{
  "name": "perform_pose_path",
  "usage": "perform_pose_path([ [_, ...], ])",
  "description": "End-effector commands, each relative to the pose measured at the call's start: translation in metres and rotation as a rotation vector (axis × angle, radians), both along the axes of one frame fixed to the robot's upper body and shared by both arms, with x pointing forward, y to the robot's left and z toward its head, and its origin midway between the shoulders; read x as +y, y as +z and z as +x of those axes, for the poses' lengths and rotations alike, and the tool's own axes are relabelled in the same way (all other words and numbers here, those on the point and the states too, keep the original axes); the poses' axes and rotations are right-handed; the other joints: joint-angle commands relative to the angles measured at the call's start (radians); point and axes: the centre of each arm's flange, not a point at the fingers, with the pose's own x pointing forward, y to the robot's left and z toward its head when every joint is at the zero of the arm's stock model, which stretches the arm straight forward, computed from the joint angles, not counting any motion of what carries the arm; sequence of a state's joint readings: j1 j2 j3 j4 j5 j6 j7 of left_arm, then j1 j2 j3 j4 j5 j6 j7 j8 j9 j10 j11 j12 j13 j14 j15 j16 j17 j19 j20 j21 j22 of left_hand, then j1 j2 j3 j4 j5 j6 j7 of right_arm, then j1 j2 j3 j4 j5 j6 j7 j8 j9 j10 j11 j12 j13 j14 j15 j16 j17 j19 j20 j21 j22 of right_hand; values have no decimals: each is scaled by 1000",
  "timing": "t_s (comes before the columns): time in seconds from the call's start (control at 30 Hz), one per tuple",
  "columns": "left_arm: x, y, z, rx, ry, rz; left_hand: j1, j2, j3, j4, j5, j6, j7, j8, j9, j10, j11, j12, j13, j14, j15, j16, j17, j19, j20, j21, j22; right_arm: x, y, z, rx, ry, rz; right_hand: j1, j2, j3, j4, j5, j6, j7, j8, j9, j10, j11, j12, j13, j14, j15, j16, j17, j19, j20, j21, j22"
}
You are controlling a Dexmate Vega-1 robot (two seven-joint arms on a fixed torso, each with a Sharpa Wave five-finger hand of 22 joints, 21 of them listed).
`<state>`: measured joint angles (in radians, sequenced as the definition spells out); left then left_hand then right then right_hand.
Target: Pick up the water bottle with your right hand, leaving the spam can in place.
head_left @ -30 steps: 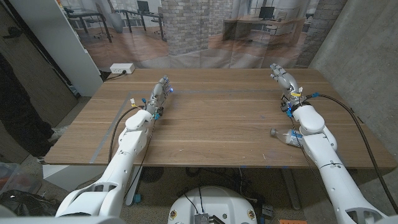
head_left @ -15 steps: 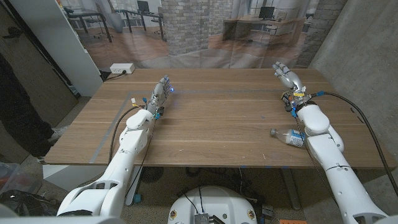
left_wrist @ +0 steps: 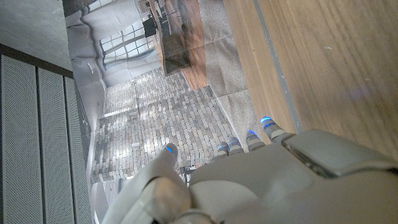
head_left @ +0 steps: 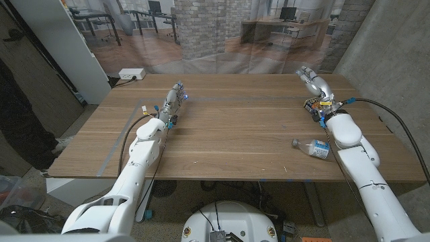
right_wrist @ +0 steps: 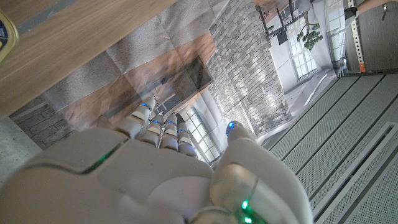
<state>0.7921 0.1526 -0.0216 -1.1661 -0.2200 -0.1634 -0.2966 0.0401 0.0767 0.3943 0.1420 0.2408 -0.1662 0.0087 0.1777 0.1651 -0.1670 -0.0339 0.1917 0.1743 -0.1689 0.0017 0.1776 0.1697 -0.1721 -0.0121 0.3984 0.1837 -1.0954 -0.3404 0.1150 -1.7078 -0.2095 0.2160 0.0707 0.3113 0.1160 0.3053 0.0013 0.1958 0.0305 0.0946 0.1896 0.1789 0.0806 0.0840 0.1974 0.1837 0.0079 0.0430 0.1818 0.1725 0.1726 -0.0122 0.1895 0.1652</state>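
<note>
A clear water bottle (head_left: 312,148) with a blue label lies on its side near the table's front right edge, its cap pointing to the left. My right forearm passes just to the right of it. My right hand (head_left: 314,82) is far beyond it near the back right corner, fingers stretched out and holding nothing. A sliver of a dark blue and yellow thing (right_wrist: 4,35), perhaps the spam can, shows at the edge of the right wrist view. My left hand (head_left: 174,97) stands at the back left with its fingers extended and nothing in it.
The wooden table (head_left: 228,128) ends close behind both hands. A white power strip (head_left: 132,73) lies on the table at the back left corner. A concrete wall (head_left: 396,60) stands close on the right. A person in dark clothing (head_left: 17,114) stands at the left.
My right arm has swung to the right and farther back, uncovering more of the bottle. The bottle has stayed put. The left arm has not moved.
</note>
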Motion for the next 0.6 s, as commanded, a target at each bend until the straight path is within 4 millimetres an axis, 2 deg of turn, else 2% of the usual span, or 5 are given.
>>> perform_pose_path([
  [0.03, 3, 0, -4, 0, 7, 0, 3, 35, -3, -2, 2, -191, -1, 3, 5, -183, -1, 5, 5, -210, 8, 6, 4, -117, 10, 0, 6, -4, 4, -19, -17, -78, -85, 16, 1, 4, -11, -3, 8, 5, 4, 3, 8, 4, 1, 2, 4, 6, 2, -1, 9, -4, 5, 5],
  [0.6, 0, -2, -7, -2, 1, 3, 3, 35, -4, -2, 2, -190, -1, 3, 5, -182, -3, 5, 5, -207, 9, 6, 4, -115, 12, -2, 6, -12, 2, -42, -16, -192, -172, 34, 3, 12, -29, -4, 18, 7, 6, 3, 14, 4, 1, 2, 10, 5, 3, -1, 11, -3, 4, 5],
])
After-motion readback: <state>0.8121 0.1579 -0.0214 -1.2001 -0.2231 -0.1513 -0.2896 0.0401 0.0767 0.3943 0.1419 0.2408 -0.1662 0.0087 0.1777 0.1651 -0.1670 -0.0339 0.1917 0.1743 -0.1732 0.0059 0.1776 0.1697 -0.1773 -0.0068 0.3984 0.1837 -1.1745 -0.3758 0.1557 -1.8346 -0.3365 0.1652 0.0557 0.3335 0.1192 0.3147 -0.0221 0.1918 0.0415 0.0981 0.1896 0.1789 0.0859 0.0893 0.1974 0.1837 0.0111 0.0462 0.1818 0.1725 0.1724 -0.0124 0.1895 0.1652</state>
